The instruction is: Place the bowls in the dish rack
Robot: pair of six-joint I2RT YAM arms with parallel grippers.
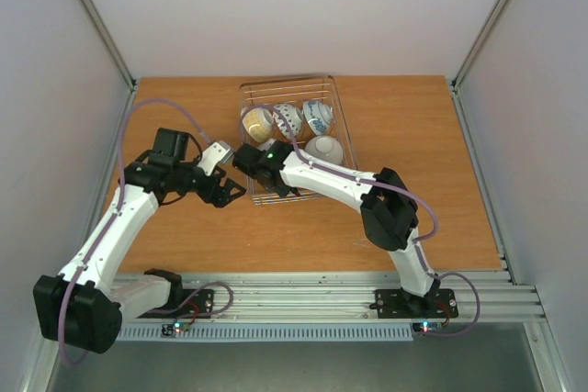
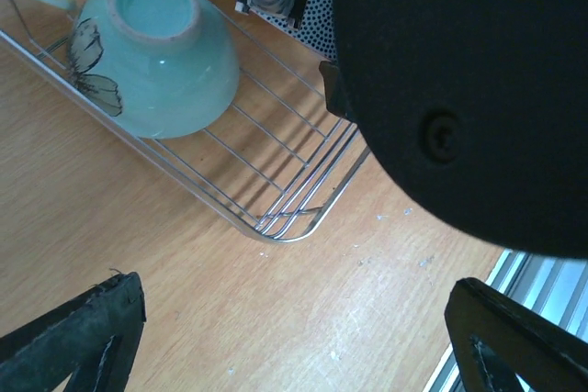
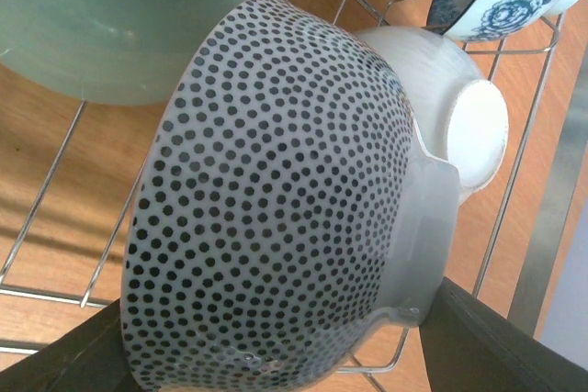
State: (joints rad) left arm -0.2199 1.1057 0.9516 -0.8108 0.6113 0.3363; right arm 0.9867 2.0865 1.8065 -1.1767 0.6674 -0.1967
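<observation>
One bowl in hand: dotted bowl [image 3: 276, 199], clamped by right gripper [image 3: 280, 360] over dish rack [image 2: 276, 225].
Left gripper [image 2: 299, 341]: spread, empty.
Next, likely: lower, release beside green bowl [image 2: 156, 61].

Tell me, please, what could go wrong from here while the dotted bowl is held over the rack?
1. The dotted bowl in the right gripper is tilted and close to the pale green bowl and white bowl. Lowering it could knock ceramic together.
2. The open left gripper hangs by the dish rack corner, near the right gripper, so the two might clash.
</observation>
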